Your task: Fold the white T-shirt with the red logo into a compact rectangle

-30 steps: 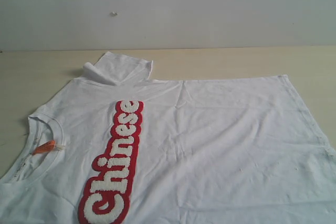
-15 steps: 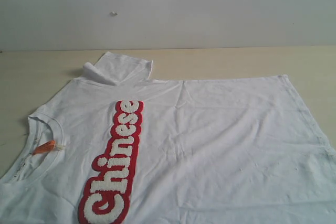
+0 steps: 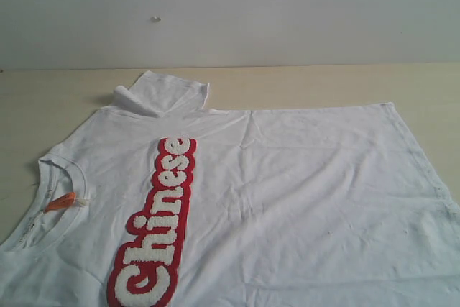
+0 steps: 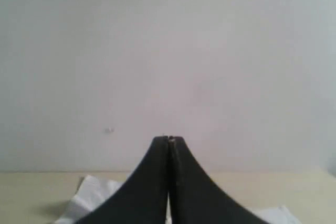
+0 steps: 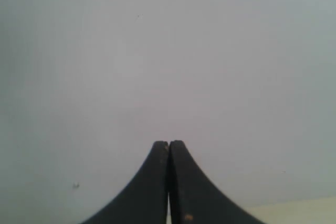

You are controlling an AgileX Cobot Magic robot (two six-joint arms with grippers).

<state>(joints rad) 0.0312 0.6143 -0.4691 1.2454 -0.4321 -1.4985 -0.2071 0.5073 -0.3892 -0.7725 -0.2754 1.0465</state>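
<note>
The white T-shirt (image 3: 302,192) lies spread flat on the table, collar and orange neck tag (image 3: 60,201) at the left, hem at the right. Its far sleeve (image 3: 162,93) is crumpled upward. The red logo (image 3: 157,224) reading "Chinese" runs crosswise over the chest. Neither gripper shows in the exterior view. In the left wrist view, my left gripper (image 4: 168,140) is shut with nothing in it, held up facing the wall, a bit of the white T-shirt (image 4: 92,195) below. My right gripper (image 5: 168,143) is likewise shut and empty, aimed at the wall.
A light wooden table (image 3: 43,95) carries the shirt, with bare surface beyond the sleeve and hem. A pale wall (image 3: 287,12) stands right behind the table's far edge. The shirt runs past the near edge of the exterior view.
</note>
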